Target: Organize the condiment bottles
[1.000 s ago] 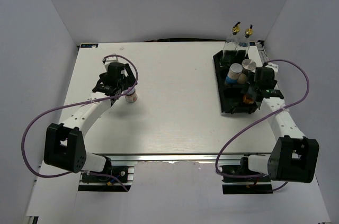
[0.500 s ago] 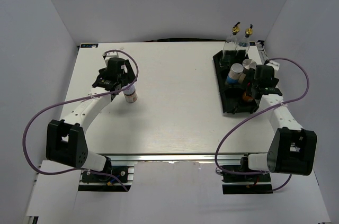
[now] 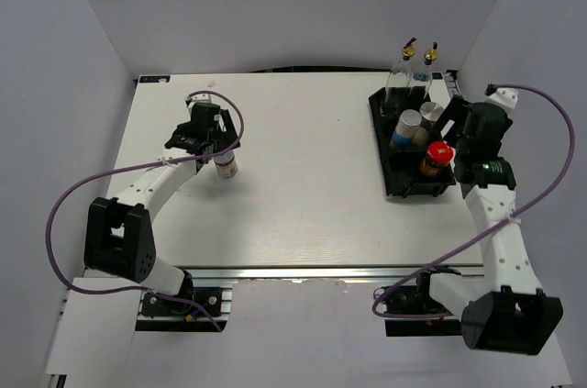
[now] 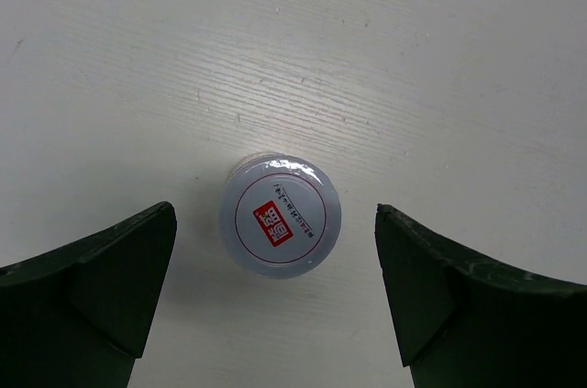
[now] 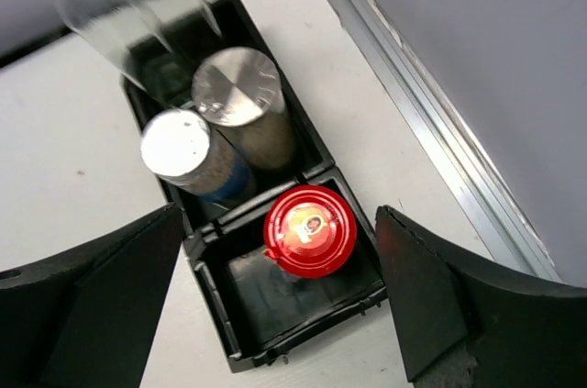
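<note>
1. Small jar [image 4: 280, 226] stands upright and alone on the left of the worktop [image 3: 303, 195], well apart from the tray [image 3: 393, 184]. It has a round, glossy white lid with a red square label inside a thin red ring.
2. Handling, my guess: light, rigid, slick on top. Grip across the body below the lid, square on. It's small, so an off-centre touch would likely tip it.
3. Left jaws: wide open, one finger either side of the jar from above, holding nothing. Can't tell their height over the lid.
4. The other five are in the tray. Two clear glass bottles [image 3: 399, 78] with gold pourers sit at the far end. The blue-labelled shaker [image 5: 183, 149] and silver-capped shaker [image 5: 237, 85] are side by side in the middle. The red-lidded jar [image 5: 309, 230] is in the near compartment, with bare floor beside it.
5. Right jaws: wide open above the tray, empty. The red-lidded jar sits clear between the fingers.
6. Tray is black moulded plastic with walled compartments. Worktop is white and matt with a fine grain.
</note>
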